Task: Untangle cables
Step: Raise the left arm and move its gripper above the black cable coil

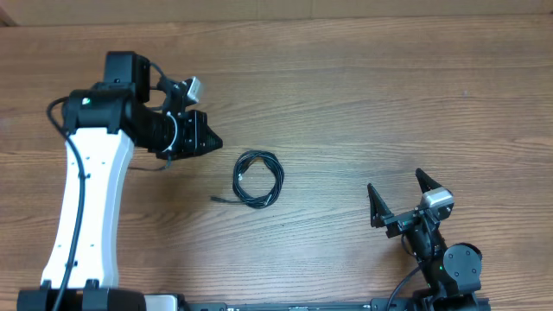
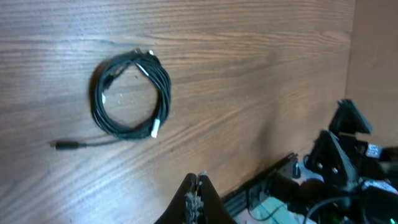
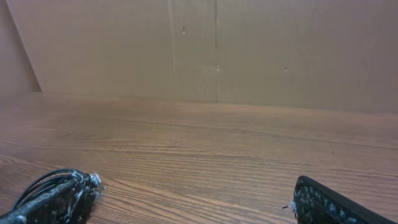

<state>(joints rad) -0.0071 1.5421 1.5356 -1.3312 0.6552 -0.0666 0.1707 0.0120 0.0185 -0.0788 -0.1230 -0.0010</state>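
Untangling not yet begun: the cables (image 1: pixel 257 179) lie in one coiled bundle on the table (image 1: pixel 346 104), left claw (image 1: pixel 212 140) pinched shut and empty nearby, right claw (image 1: pixel 398 187) spread wide, well apart.

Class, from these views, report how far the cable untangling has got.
Done: nothing; the cables lie coiled in one bundle, one plug end trailing. In hand: nothing; left pincer shut empty beside the coil, right pincer open, apart. Left: all untangling.

Smooth matt wood-grain table (image 1: pixel 346 104); cables (image 2: pixel 165 93) black, slightly glossy sheath; left arm shell (image 1: pixel 86 199) white plastic.
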